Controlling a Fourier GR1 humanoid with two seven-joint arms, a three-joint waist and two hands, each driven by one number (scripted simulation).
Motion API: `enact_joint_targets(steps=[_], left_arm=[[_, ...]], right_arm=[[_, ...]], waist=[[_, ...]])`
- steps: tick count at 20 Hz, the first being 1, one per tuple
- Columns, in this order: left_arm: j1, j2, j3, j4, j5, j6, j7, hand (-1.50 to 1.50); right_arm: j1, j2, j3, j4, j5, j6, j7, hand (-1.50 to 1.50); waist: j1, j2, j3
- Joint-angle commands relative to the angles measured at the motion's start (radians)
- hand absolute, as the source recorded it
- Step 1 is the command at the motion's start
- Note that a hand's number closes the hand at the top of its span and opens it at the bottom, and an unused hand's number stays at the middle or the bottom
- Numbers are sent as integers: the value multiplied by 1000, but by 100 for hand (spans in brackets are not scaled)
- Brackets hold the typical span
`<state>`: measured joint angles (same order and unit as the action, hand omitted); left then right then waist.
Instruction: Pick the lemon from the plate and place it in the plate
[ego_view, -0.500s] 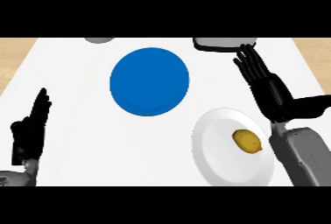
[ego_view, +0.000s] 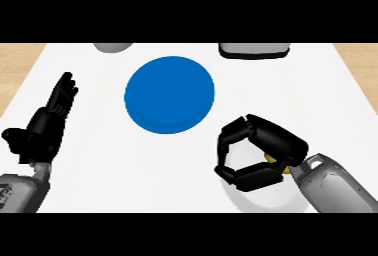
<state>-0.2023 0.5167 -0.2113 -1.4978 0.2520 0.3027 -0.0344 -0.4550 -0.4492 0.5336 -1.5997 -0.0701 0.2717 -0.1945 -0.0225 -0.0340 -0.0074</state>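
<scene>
Head view, looking steeply down on the white counter (ego_view: 111, 170). A blue plate (ego_view: 170, 95) lies flat near the middle of the counter with nothing on it. From that plate, the right hand (ego_view: 258, 150) sits at about 4 o'clock, near the plate's rim but apart from it. Its grey forearm (ego_view: 332, 185) comes in from the 5 o'clock corner. The fingers and thumb are curled toward each other into a closed ring, with nothing inside it. Only a thin yellow sliver of the lemon shows behind the hand near the wrist, the rest being hidden. Hand and lemon are over the white plate (ego_view: 255, 199), which is mostly covered by the hand and shows as a pale, faintly shaded patch at the hand's 6 o'clock side. The lemon rests on the white plate. The left hand (ego_view: 44, 130) is at about 8 o'clock from the blue plate, well apart from it, near the counter's left edge. It is moving toward the far edge, with its fingers straight and together, pointing toward 12 o'clock, and it holds nothing. At the far edge are a grey rounded object (ego_view: 112, 47) at 11 o'clock and a pale box-shaped object (ego_view: 252, 50) with a dark underside at 1 o'clock, both cut off by the top of the view.
</scene>
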Motion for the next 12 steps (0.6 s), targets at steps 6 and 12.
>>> enact_joint_targets(steps=[6,12], left_arm=[[-75,38,48,-61,74,-104,53,0],[-22,-11,43,-84,26,-120,31,0]], right_arm=[[454,14,113,110,123,-168,-479,-150],[456,-97,-80,44,44,-83,-610,-150]], waist=[[4,35,11],[15,33,8]])
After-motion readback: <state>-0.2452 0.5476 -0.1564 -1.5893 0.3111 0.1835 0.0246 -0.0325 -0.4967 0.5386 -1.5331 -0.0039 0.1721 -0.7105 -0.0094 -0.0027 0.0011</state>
